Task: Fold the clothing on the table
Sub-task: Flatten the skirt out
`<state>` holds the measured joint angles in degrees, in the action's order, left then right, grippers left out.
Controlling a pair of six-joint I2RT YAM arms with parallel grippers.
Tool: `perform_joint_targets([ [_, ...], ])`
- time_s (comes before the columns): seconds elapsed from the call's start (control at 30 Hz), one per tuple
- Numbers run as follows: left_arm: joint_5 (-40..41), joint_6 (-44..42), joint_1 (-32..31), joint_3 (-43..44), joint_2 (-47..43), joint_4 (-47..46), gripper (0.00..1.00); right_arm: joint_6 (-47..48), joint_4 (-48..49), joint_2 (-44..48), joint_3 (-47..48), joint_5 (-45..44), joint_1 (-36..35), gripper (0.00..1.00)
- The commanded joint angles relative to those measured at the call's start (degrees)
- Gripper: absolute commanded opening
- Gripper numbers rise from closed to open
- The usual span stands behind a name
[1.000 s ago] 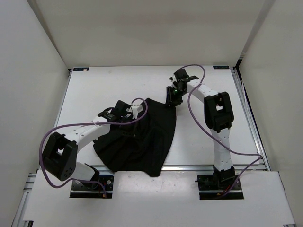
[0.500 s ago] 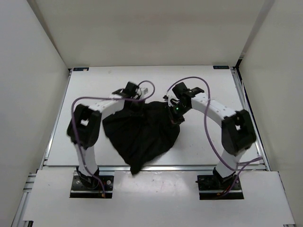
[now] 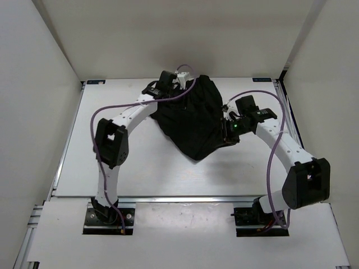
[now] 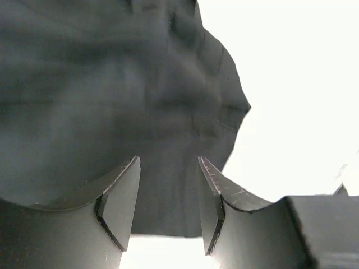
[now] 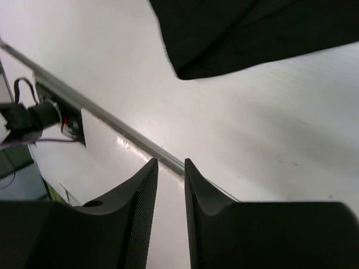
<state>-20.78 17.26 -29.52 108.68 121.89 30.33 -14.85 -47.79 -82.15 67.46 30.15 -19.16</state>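
Since the earlier frames the clothing (image 3: 190, 120) has travelled from the near-centre of the table (image 3: 112, 106) to its far half, and both arms have swung out after it. Nearest, the metal rail (image 3: 185, 198) borders a wide strip of bare tabletop. The clothing's narrow tip points toward this near edge. Its long axis runs near to far, and it widens toward the back wall. The right gripper (image 3: 225, 136) sits just beside the garment's right edge. Its arm bows outward to the right, and its jaws are narrowly apart over bare table. Farthest, the left arm arches over the left side to bring the left gripper (image 3: 182, 83) to the garment's far edge. Its jaws are apart, with the cloth just beyond the fingertips (image 4: 132, 168).
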Motion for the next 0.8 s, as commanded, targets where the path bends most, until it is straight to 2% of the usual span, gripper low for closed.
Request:
perform_joint_targets([
  [0.0, -1.98, 0.14, 0.6, -11.87, -10.69, 0.27, 0.55, -2.28, 4.02, 1.38, -1.8, -3.69, 2.36, 0.31],
  [0.1, -2.52, 1.11, 0.16, -23.38, -16.58, -2.8, 0.55, -2.82, 8.76, -0.46, -3.12, -10.09, 3.69, 0.41],
  [0.2, -1.9, 2.42, -1.59, -32.45, -19.93, -6.23, 0.55, -1.94, 9.3, -4.49, -0.76, -15.63, 5.52, 0.43],
  [0.3, -0.23, 6.02, -4.31, -37.31, -20.55, -11.15, 0.54, -2.55, 7.55, -9.42, 2.66, -20.47, 6.76, 0.43],
  [0.4, 0.03, 8.05, -7.12, -34.09, -16.79, -13.8, 0.55, -3.51, 10.16, -12.15, 3.12, -21.46, 7.64, 0.42],
  [0.53, 1.26, 7.18, -10.12, -23.55, -11.76, -10.04, 0.52, -4.22, 15.35, -15.84, 2.5, -22.06, 7.2, 0.32],
  [0.67, 1.35, 8.23, -9.77, -18.95, -9.12, -8.62, 0.49, -5.54, 16.33, -22.33, 4.07, -21.63, 6.5, 0.19],
  [0.77, 1.27, 8.67, -9.6, -17.02, -7.37, -9.32, 0.49, -6.5, 16.85, -25.42, 4.7, -20.92, 5.54, 0.2],
])
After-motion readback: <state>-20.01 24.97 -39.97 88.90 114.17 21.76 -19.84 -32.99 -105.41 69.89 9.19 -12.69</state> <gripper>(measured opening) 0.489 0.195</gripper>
